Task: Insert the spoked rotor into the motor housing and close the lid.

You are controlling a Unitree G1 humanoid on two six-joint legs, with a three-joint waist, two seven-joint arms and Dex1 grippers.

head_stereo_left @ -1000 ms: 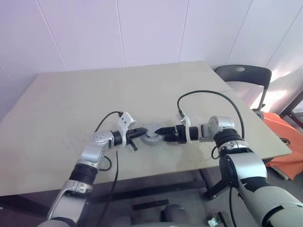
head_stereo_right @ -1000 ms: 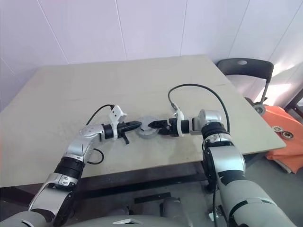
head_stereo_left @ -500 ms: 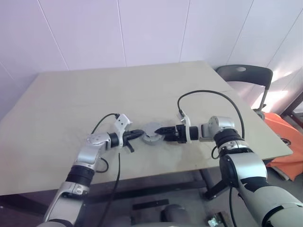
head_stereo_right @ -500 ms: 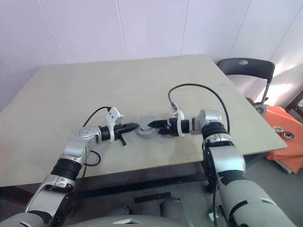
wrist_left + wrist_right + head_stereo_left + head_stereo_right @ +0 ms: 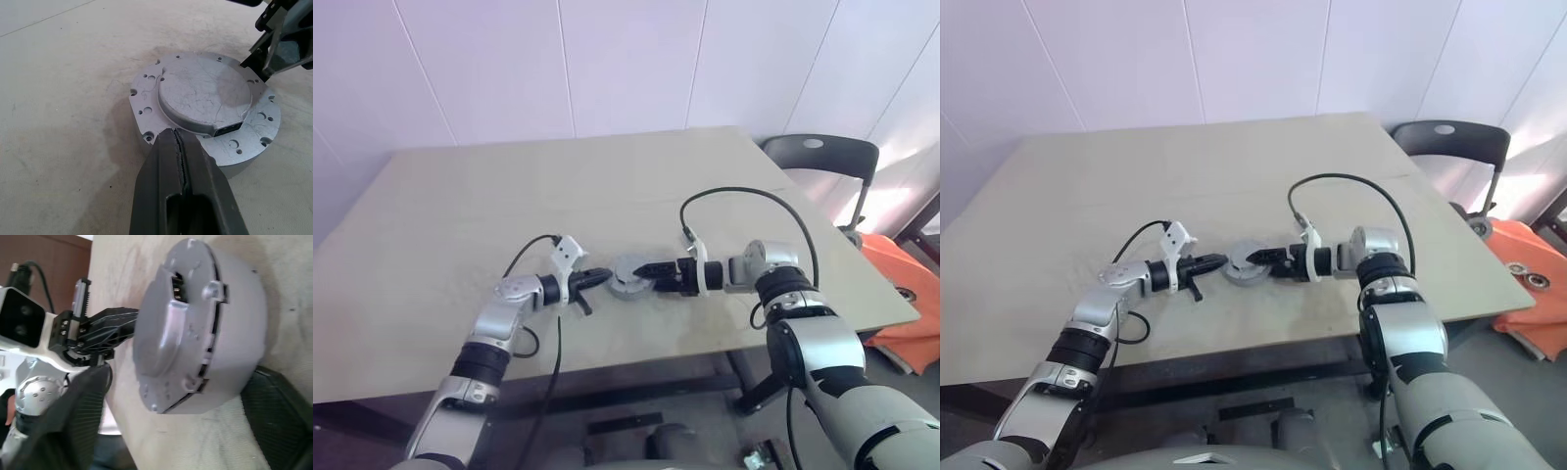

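1. So, the motor housing [image 5: 205,105] sits on the table [image 5: 460,206], near its front edge, between your two grippers. It's a short round silver-grey metal puck with a flat face, small holes around the flange and a raised scuffed round cap in the middle.
2. Your left gripper [image 5: 180,147] has its black fingers pressed together, tips just at the housing's rim; you can't tell from the frames whether they touch.
3. Your right gripper [image 5: 646,266] reaches in from the opposite side. Its ribbed black fingers [image 5: 83,396] stand apart, one on each side of the housing wall, not visibly pressing on it.
4. The tabletop is pale, matte and lightly scuffed around the housing.
5. Around you: a dark chair [image 5: 818,157] past the table's right corner and something orange [image 5: 901,294] on the floor beside it.
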